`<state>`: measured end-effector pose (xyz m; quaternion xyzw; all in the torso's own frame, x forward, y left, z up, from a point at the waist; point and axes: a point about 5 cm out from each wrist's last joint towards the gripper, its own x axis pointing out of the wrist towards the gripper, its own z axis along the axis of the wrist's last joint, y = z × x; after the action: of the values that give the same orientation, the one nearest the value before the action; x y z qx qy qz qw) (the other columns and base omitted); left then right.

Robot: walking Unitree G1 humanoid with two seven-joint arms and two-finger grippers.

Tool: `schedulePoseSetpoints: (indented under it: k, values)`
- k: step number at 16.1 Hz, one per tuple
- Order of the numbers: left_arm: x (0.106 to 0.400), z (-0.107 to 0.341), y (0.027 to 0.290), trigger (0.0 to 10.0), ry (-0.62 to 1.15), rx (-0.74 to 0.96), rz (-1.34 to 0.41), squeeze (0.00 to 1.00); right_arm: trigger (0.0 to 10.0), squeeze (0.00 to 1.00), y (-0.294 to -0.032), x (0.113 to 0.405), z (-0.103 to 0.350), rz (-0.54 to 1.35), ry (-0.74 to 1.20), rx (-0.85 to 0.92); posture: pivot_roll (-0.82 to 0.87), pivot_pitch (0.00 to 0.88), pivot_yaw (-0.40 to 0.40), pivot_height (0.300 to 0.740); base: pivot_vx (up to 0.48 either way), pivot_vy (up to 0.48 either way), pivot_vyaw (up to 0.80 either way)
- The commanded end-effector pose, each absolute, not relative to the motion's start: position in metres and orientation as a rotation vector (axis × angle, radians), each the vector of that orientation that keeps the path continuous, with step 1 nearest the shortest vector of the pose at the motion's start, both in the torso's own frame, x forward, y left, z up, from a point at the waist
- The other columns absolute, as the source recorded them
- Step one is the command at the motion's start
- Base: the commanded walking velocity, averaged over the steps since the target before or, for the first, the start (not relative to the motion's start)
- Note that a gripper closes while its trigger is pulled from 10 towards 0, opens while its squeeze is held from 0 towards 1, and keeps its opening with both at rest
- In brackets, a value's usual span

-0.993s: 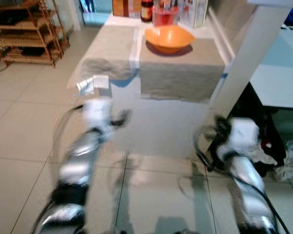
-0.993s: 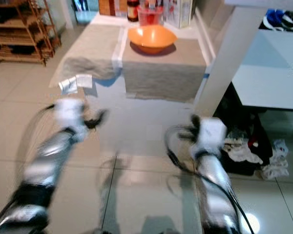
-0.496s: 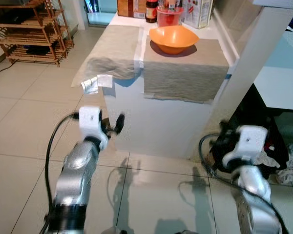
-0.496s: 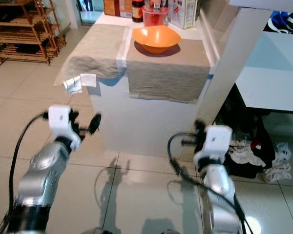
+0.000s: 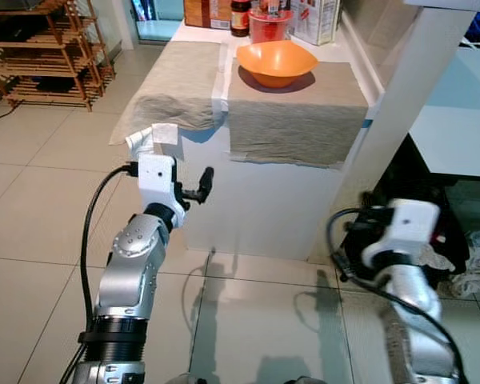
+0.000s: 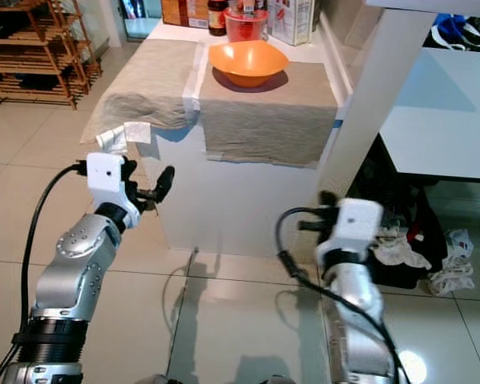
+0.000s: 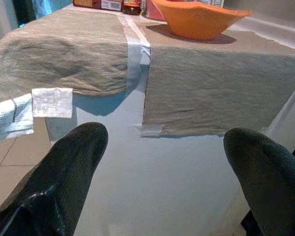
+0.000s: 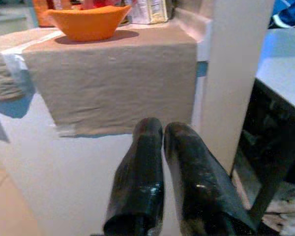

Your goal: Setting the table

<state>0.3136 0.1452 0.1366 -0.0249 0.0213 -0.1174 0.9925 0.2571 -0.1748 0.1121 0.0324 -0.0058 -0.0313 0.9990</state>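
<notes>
My left gripper fingers spread wide, empty, raised before white table front. My right gripper fingers pressed together, empty; its wrist view shows post beside table. Orange bowl: glossy, upright, on right beige placemat, jars behind.

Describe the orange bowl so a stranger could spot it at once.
Start at the white table ahead, draped with two grey-beige cloths. The bowl sits on the right cloth, toward its far end, just in front of a red cup and some cartons. It is the only wide, open, bright orange dish there, with a wavy rim; its neighbours are taller and narrower.
</notes>
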Motion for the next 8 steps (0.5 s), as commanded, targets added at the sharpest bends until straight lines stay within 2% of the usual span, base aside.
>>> schedulePoseSetpoints:
  k: [1, 8]
  values:
    - [0.3152, 0.137, 0.1446, 10.0, 0.044, -0.038, -0.229, 0.0, 10.0, 1.0, -0.1768, 0.2596, 0.1143, -0.063, -0.018, 0.079, -0.1, 0.0, 0.023, 0.727, 0.0, 0.0, 0.0]
    - [0.3144, 0.1329, 0.1441, 10.0, 0.053, -0.023, -0.226, 0.0, 10.0, 1.0, -0.1739, 0.2648, 0.1222, -0.043, -0.062, 0.041, -0.09, 0.0, 0.01, 0.727, 0.0, 0.0, 0.0]
